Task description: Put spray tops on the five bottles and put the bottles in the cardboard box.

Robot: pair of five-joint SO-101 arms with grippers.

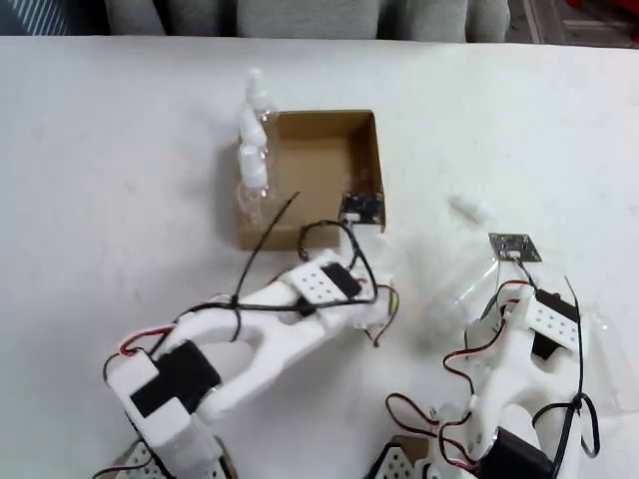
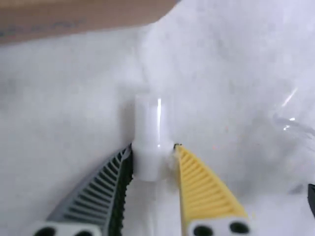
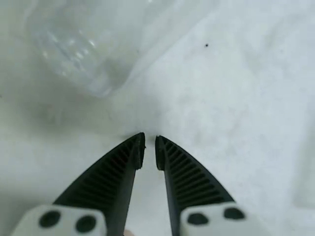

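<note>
Surface: white table (image 1: pixel 110 130), both arms based at its near edge.
Cardboard box (image 1: pixel 321 165): open, upright, ahead of the left arm; one side wall shows at the edge of the left wrist view.
Capped bottles (image 1: pixel 254 150): a short row with white tops, standing along the box wall on the left arm's side; cannot tell whether just inside or just outside it.
Left gripper (image 2: pixel 152 147): grey and yellow jaws pinching a spray top (image 2: pixel 147 120) by its lower part, held above the table just short of the box.
Spray top, axis: long axis runs straight out from the jaws, free end pointing away.
Right gripper (image 3: pixel 149 146): black jaws drawn almost together with only a slit between the tips, nothing in them, low over the table.
Loose bottle (image 3: pixel 81 46): clear, lying on its side on the table, ahead of the right jaws and off to one side, apart from them; long axis slanted across their line.
Nearer arm: the right, by judgement; the bottle lies between the two arms.
Next move, judged: the right jaws must spread and take the bottle so the left can bring the top to its neck.
</note>
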